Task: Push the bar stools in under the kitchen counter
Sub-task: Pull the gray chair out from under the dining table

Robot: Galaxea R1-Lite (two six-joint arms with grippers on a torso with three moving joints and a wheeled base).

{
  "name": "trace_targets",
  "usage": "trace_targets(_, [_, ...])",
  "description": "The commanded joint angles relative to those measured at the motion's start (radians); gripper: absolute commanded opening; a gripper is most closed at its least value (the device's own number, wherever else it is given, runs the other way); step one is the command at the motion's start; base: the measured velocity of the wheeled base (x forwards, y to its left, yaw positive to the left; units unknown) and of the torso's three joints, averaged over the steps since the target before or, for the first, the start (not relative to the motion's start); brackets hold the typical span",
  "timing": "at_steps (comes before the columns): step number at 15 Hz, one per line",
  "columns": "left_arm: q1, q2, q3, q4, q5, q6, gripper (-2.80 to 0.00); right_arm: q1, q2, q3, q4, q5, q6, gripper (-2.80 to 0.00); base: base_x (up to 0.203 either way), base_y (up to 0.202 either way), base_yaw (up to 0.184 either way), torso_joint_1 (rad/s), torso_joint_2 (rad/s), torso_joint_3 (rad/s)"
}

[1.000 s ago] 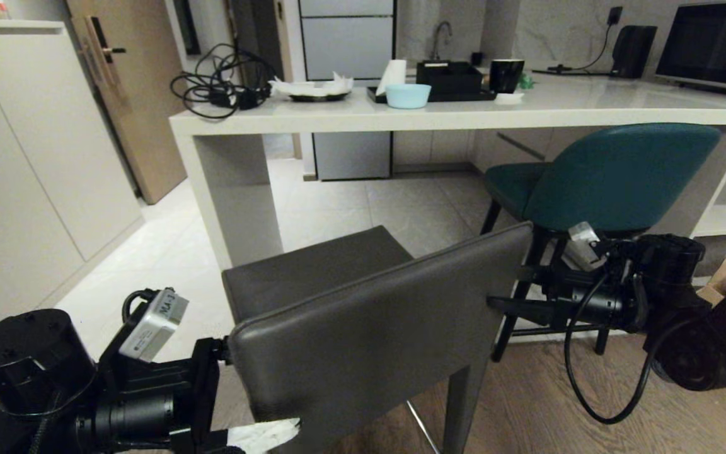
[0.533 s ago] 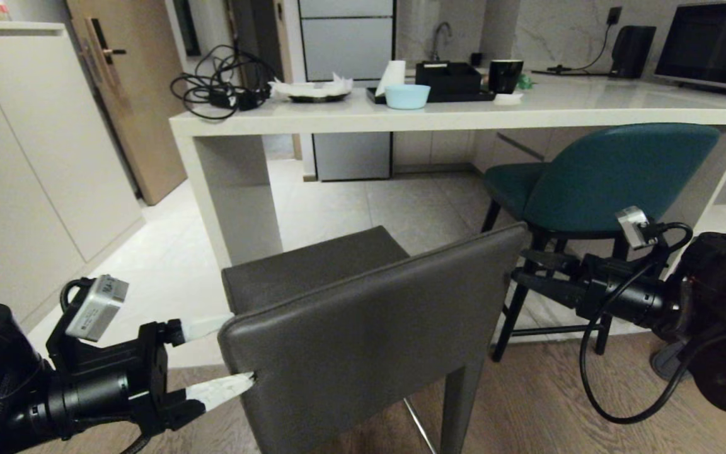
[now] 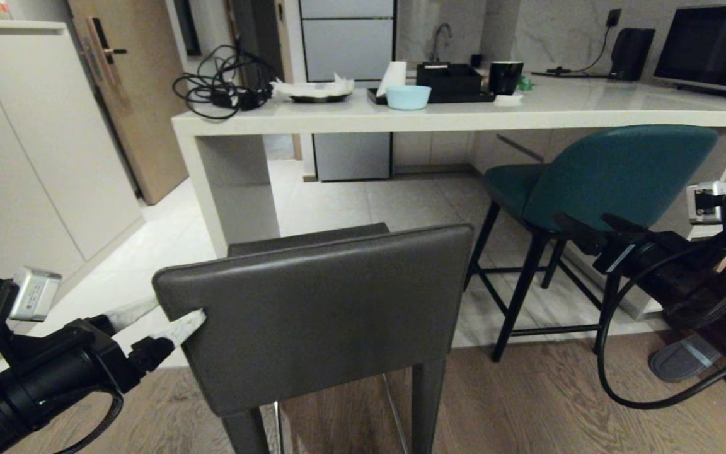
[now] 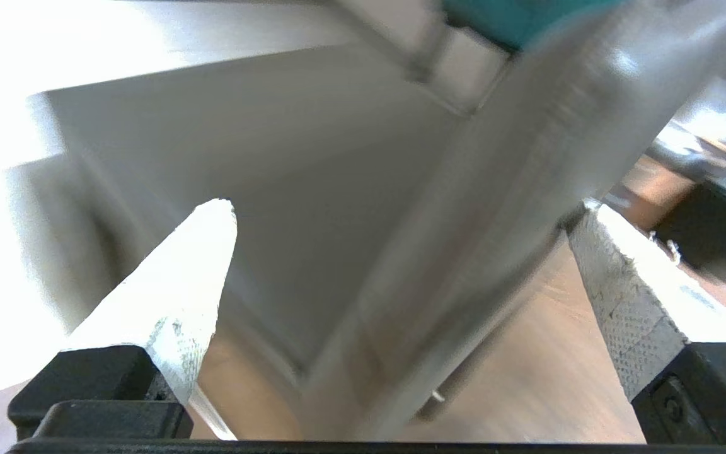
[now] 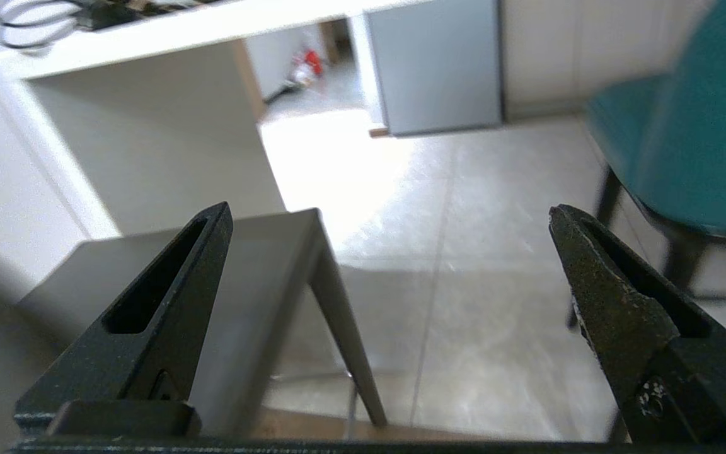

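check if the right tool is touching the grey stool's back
Apart. In the right wrist view the right tool stands open with bare floor between its fingers, and the grey stool sits off to one side, clear of them.

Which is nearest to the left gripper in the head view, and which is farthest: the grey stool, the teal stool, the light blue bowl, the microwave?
1. Grey stool: its backrest's left edge lies between the left gripper's open fingers.
2. Teal stool: to the right, at the counter.
3. Light blue bowl: on the countertop, behind.
4. Microwave: far right end of the counter.
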Motion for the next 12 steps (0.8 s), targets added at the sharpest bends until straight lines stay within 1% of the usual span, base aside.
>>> trace_targets(1, [-0.053,-0.021,0.03,-0.007,-0.004,0.002,0.0,-0.002,-0.038,0.027,-0.008,-0.005,0.001,0.0,0.0,0.0,0.0,0.0,0.0,0.0])
trace_targets(4, [-0.133,-0.067,0.062,-0.007,0.001,0.002,0.0,-0.007,-0.058,0.029,0.013,-0.007,0.001,0.0,0.0,0.0,0.0,0.0,0.0,0.0])
trace_targets(7, [-0.19,-0.069,0.068,-0.007,0.003,0.003,0.0,-0.008,-0.062,0.033,0.018,-0.006,0.001,0.0,0.0,0.0,0.0,0.0,0.0,0.0])
trace_targets(9, [-0.239,-0.065,0.063,-0.007,0.007,0.004,0.0,0.012,-0.071,0.049,0.018,0.018,-0.002,0.0,0.0,0.0,0.0,0.0,0.0,0.0])
trace_targets(10, [-0.249,-0.061,0.062,-0.007,0.007,0.004,0.0,0.022,-0.09,0.072,0.019,0.079,0.0,0.0,0.0,0.0,0.0,0.0,0.0,0.0])
trace_targets(11, [-0.257,-0.061,0.06,-0.007,0.006,0.004,0.0,0.026,-0.115,0.1,0.023,0.221,0.002,0.0,0.0,0.0,0.0,0.0,0.0,0.0])
trace_targets(12, [-0.27,-0.061,0.06,-0.007,0.006,0.005,0.0,0.028,-0.148,0.125,0.039,0.404,0.006,0.0,0.0,0.0,0.0,0.0,0.0,0.0])
